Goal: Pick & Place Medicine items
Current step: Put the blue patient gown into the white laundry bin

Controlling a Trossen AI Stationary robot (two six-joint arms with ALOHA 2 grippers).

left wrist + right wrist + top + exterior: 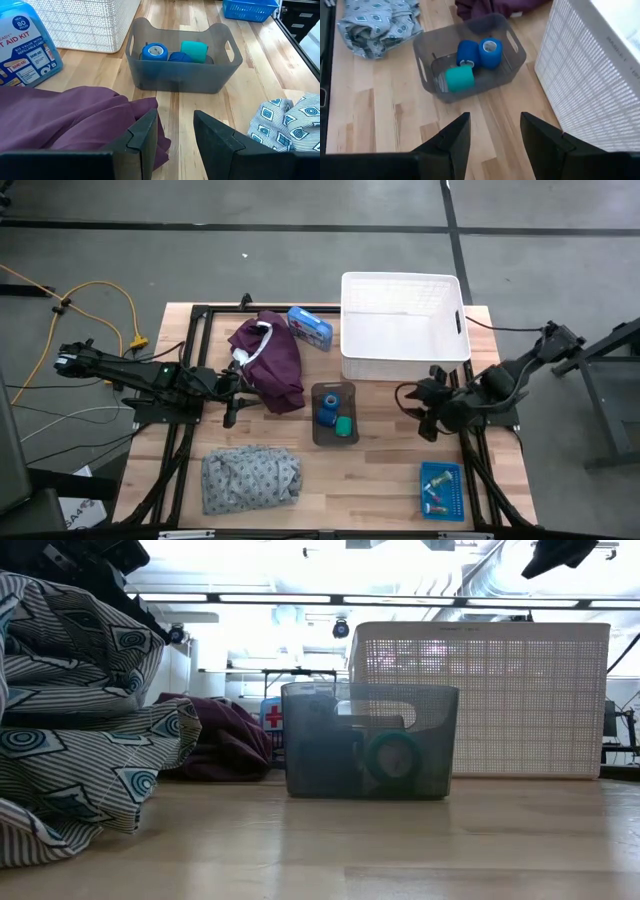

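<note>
Two blue rolls [475, 52] and a green roll [459, 78] lie inside a small grey translucent bin [334, 414] at the table's middle; they also show in the left wrist view [155, 51]. Tiny pale pieces lie in a small blue basket [441, 489] at the near right. My left gripper [232, 392] is open and empty, left of the bin beside the maroon garment [270, 360]. My right gripper [425, 408] is open and empty, right of the bin.
A large white basket [403, 325] stands at the far right. A blue first aid kit box [310, 326] lies left of it. A grey patterned cloth [250, 477] lies crumpled at the near left. Bare wood lies between bin and blue basket.
</note>
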